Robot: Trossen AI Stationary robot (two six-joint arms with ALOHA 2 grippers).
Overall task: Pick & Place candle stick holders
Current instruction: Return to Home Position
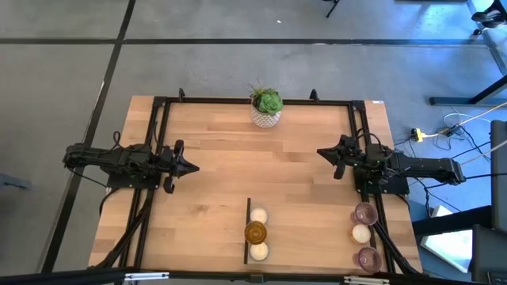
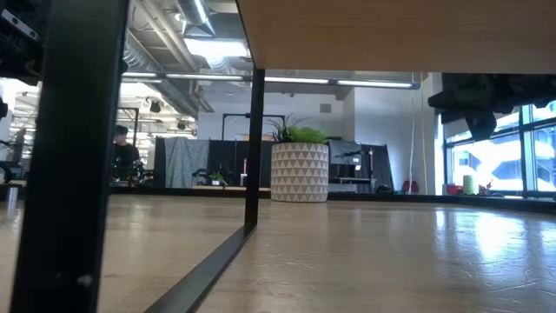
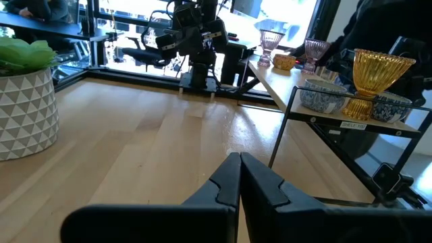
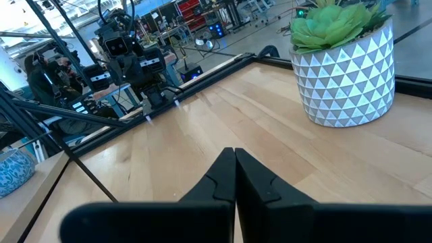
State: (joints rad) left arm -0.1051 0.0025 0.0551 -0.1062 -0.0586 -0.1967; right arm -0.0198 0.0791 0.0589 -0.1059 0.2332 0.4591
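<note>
Six small holders stand at the table's near side. A cream one (image 1: 258, 215), the amber glass one (image 1: 256, 233) and another cream one (image 1: 258, 252) line up near the middle, on a raised wooden shelf (image 1: 248, 229). The amber one also shows in the left wrist view (image 3: 380, 70). A mauve one (image 1: 364, 213), a cream one (image 1: 361, 233) and another mauve one (image 1: 367, 257) line up at the near right. My left gripper (image 1: 190, 166) (image 3: 239, 159) is shut and empty at mid-left. My right gripper (image 1: 321, 153) (image 4: 234, 152) is shut and empty at mid-right.
A white patterned pot with a green plant (image 1: 267, 109) (image 2: 300, 172) stands at the middle of the far edge. A black frame (image 1: 253, 100) runs along the table's far, left and right sides. Bare wood (image 1: 253, 166) lies between the two grippers.
</note>
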